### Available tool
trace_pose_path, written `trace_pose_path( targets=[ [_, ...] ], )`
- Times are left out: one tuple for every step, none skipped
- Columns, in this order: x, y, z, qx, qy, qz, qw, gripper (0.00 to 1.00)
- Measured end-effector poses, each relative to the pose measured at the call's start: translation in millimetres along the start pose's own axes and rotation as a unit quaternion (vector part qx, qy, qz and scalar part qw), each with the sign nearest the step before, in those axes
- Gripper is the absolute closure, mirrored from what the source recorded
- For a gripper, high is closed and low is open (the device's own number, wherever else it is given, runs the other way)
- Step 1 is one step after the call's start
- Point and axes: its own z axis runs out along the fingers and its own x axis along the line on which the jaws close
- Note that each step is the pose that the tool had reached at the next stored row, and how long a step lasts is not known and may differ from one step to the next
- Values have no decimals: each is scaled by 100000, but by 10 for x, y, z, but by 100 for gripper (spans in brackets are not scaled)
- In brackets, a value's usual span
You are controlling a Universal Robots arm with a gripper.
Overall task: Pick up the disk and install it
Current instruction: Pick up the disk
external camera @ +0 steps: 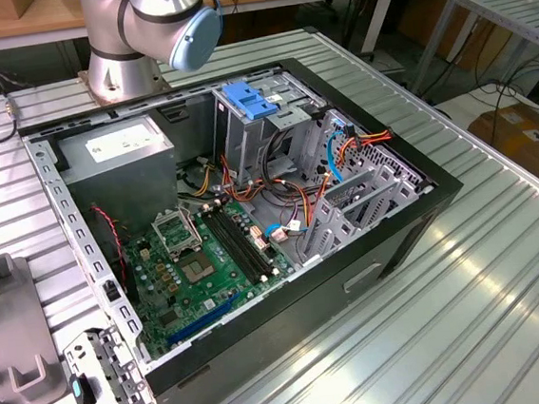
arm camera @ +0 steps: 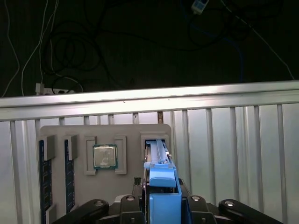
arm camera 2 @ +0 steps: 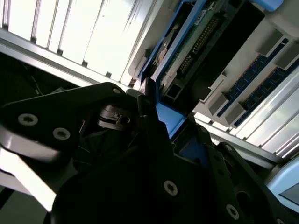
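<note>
**Disk Centred in the Tool at the Tray Slot**

In the first wrist view, the tool [arm camera: 162, 205] straddles the near end of the disk [arm camera: 157, 151]. The disk stands on edge in a slot of the grey tray [arm camera: 60, 133] on the counter [arm camera: 233, 140]. Its long axis runs straight ahead of the tool, along the tool's centreline. The tool is clamped on the disk.

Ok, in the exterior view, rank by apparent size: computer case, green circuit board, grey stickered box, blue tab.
1. computer case
2. green circuit board
3. grey stickered box
4. blue tab
The box sits farther back, so its place against the board is less sure.
</note>
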Motion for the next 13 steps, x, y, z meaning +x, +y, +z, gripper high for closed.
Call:
trace_pose_path(
  targets=[
    [0, 0, -22, 0, 0, 0, 100000, 63],
    [0, 0, -40, -3, -2, -1, 100000, 63],
    [0, 0, -69, -7, -1, -3, 100000, 63],
    [0, 0, -98, -10, 2, 0, 100000, 63],
    [0, 0, -118, -4, -3, -1, 100000, 63],
    [0, 0, -136, -3, 0, 1, 100000, 63],
    [0, 0, -156, -7, 2, -1, 100000, 63],
    [0, -1, -175, -5, 1, -2, 100000, 63],
    [0, -1, -195, -4, 0, -2, 100000, 63],
    [0, -1, -213, -3, -1, -4, 100000, 63],
    [0, -1, -232, -7, 1, -2, 100000, 63],
    [0, -1, -246, -5, -1, 0, 100000, 63],
    [1, -1, -252, -2, 0, -2, 100000, 63]
  ],
)
